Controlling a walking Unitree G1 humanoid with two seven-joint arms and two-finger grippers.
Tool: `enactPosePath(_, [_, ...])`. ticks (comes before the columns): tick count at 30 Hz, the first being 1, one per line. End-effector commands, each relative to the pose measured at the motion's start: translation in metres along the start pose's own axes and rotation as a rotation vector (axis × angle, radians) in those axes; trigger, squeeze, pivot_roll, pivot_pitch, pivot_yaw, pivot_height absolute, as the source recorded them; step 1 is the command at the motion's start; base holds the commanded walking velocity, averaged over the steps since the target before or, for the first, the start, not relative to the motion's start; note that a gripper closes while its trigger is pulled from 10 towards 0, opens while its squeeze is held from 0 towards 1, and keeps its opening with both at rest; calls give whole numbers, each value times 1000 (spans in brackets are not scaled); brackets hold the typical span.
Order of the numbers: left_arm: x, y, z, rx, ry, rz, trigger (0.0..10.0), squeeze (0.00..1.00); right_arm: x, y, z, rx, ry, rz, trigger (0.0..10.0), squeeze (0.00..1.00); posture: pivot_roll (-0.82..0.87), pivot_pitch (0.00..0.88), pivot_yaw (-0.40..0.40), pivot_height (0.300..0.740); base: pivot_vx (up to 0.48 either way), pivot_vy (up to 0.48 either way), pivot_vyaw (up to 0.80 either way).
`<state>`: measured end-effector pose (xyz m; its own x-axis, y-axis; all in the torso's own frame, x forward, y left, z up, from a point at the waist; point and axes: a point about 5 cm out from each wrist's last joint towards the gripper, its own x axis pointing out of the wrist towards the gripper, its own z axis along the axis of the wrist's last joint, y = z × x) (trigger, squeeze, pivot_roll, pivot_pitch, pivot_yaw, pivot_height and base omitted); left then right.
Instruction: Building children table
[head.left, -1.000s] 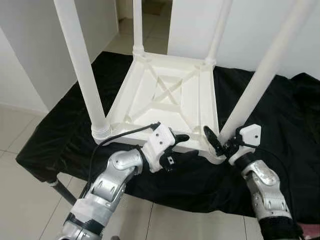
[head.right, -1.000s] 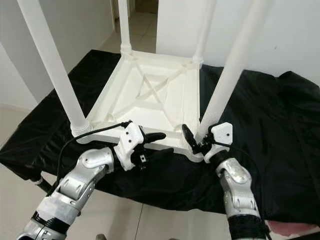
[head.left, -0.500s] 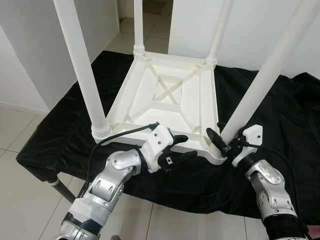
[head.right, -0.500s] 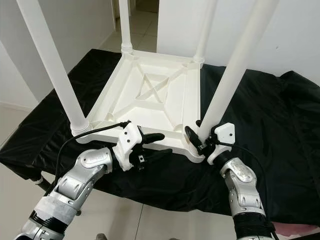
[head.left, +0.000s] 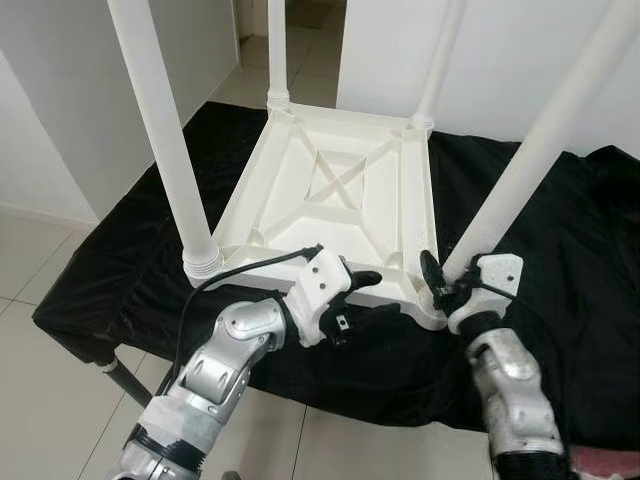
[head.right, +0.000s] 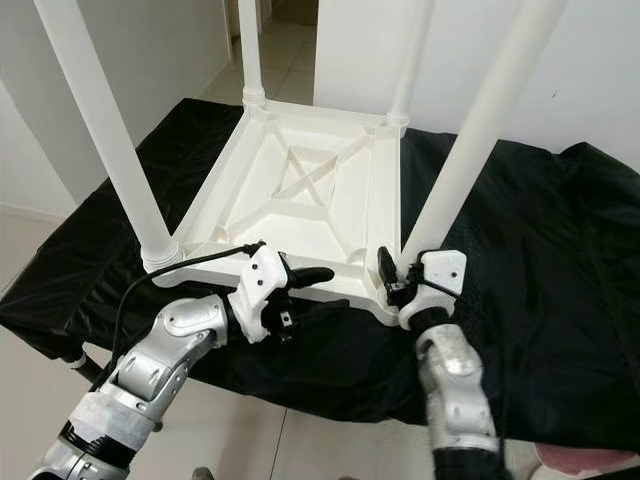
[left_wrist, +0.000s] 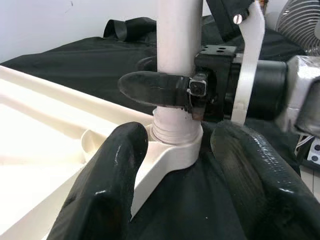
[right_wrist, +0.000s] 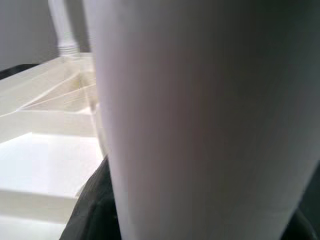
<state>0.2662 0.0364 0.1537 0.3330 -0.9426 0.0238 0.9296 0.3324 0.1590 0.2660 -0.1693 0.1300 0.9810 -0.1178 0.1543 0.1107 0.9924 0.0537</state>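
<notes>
White plastic children's table lies upside down on a black cloth, underside w/ X-shaped ribbing facing up; four white legs stand up from its corners. Near-right leg rises from the table's corner closest to the robot on its right side; right gripper is clamped around that leg just above the threaded socket, one black finger wrapped across the leg's front. Right wrist cam is pressed up against the leg, blurred white. Left gripper sits at the table's near edge, between near-left leg and near-right leg; fingers spread apart, grasping nothing, one above the rim, one below by the cloth. Two far legs stand at the table's far corners; pale tile floor beyond the cloth.
</notes>
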Motion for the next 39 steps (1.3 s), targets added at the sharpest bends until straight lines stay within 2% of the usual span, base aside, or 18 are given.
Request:
enactPosePath(1, [1,-4,1,-7,1,-62,10000,0,-7,-4,-5,-16,39,-101,10000,0,-79,0,-14,740,0,0,0])
enactPosePath(6, [1,-4,1,-9,1,-62,10000,0,-8,-3,-4,-20,44,-128,10000,0,-78,0,-15,740,0,0,0])
enactPosePath(9, [1,-4,1,-13,3,-62,10000,0,-12,1,-8,0,77,-192,10000,0,-72,0,-13,740,0,0,0])
enactPosePath(15, [2,-3,1,-12,3,-58,10000,0,-13,3,-10,-2,89,-200,10000,0,-66,0,-22,740,0,0,0])
enactPosePath(16, [2,-4,1,-14,2,-55,10000,0,-12,2,-9,-3,76,-192,10000,1000,-65,0,-23,740,0,0,0])
enactPosePath(25, [1,-6,0,-18,1,-50,10000,0,-11,-4,-4,-10,22,-109,10000,1000,-64,0,-31,740,0,0,0])
enactPosePath(26, [2,-6,0,-18,2,-49,10000,0,-11,-4,-5,0,28,-90,10000,529,-66,0,-33,740,0,0,0])
enactPosePath(27, [2,-6,-1,-19,2,-49,10000,0,-11,-3,-5,2,22,-62,10000,529,-66,0,-33,740,0,0,0])
enactPosePath(28, [2,-6,-1,-18,1,-48,10000,0,-12,-4,-4,12,13,-24,10000,0,-65,0,-34,740,0,0,0])
enactPosePath(30, [2,-7,-1,-18,1,-48,10000,0,-12,-4,-4,18,6,2,10000,0,-65,0,-34,740,0,0,0])
enactPosePath(31, [2,-7,-1,-18,0,-48,10000,0,-13,-10,-4,-10,-9,39,10000,0,-66,0,-35,740,0,0,0])
enactPosePath(33, [2,-7,-1,-17,1,-48,10000,0,-13,-13,-5,-3,-5,53,10000,0,-68,0,-34,740,0,0,0])
enactPosePath(35, [2,-6,-1,-16,1,-48,10000,0,-12,-14,-7,4,0,138,10000,0,-72,0,-30,740,0,0,0])
enactPosePath(36, [2,-6,-1,-16,1,-48,10000,0,-12,-14,-7,4,0,138,10000,0,-72,0,-30,740,0,0,0])
enactPosePath(39, [3,-5,0,-10,1,-52,10000,0,-5,-24,-7,-26,-3,327,10000,0,-74,0,-27,740,0,0,0])
